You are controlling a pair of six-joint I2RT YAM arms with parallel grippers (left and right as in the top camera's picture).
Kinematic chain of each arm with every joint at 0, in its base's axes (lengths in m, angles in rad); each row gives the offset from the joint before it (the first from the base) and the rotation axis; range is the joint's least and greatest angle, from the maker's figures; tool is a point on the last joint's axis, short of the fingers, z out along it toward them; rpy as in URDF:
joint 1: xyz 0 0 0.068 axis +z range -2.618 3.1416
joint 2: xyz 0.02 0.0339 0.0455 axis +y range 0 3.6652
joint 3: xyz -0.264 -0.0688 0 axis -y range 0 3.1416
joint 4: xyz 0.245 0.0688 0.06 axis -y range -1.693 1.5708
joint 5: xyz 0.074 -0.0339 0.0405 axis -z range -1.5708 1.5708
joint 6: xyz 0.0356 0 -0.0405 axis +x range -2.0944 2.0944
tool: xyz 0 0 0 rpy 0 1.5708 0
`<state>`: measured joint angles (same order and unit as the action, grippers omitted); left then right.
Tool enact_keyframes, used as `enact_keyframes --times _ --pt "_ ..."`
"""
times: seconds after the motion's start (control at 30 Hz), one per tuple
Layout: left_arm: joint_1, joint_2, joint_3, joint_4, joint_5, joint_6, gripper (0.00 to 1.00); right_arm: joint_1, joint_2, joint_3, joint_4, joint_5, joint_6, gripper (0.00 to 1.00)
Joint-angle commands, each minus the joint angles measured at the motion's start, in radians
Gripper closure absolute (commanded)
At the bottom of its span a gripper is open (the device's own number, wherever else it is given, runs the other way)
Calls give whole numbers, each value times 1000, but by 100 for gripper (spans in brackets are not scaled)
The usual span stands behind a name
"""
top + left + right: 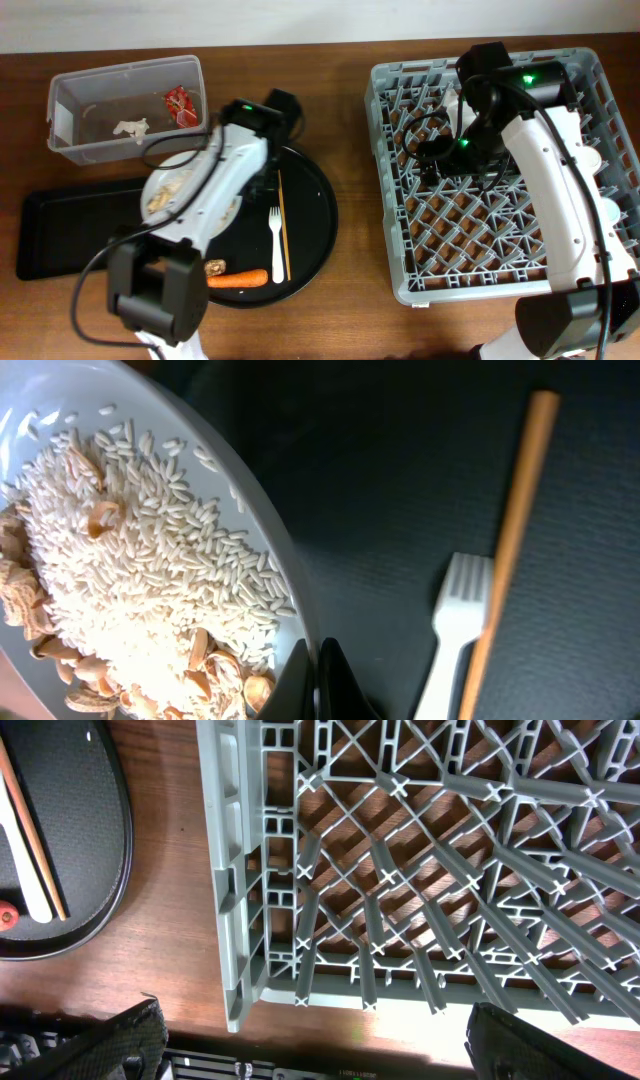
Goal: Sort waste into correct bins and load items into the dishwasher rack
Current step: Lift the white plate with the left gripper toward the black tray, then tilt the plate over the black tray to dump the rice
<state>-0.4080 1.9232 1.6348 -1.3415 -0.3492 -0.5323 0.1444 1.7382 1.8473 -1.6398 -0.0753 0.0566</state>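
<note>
The round white plate (170, 185) is held in the air above the left edge of the big round serving tray (315, 220), with pale rice and brown crumbs (130, 550) heaped on it. My left gripper (315, 680) is shut on the plate's (150, 405) right rim. The white fork (276, 243) and wooden chopstick (282, 225) lie just right of it, and both show in the left wrist view (455, 630) (510, 530). The carrot (238, 280) and a brown lump (214, 268) lie at the tray's front. My right gripper (320, 1040) is open and empty above the grey dishwasher rack (400, 200).
The clear tub (125, 70) at the back left holds a red wrapper (181, 104) and a white paper scrap (130, 127). The shallow black tray (60, 230) lies left of the plate. White items in the rack are partly hidden by my right arm.
</note>
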Motion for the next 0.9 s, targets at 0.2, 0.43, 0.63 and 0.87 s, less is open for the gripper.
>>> enact_keyframes --times 0.2,0.43,0.63,0.87 --pt "302 -101 26 8 37 119 100 -2 9 -6 -3 9 3 1" --pt "509 -101 26 98 173 208 100 -2 9 -6 -7 9 3 1" --pt "636 -101 26 145 321 273 100 -2 9 -6 -6 9 3 1" --pt "769 -101 26 186 582 375 100 -2 9 -6 -6 10 3 1"
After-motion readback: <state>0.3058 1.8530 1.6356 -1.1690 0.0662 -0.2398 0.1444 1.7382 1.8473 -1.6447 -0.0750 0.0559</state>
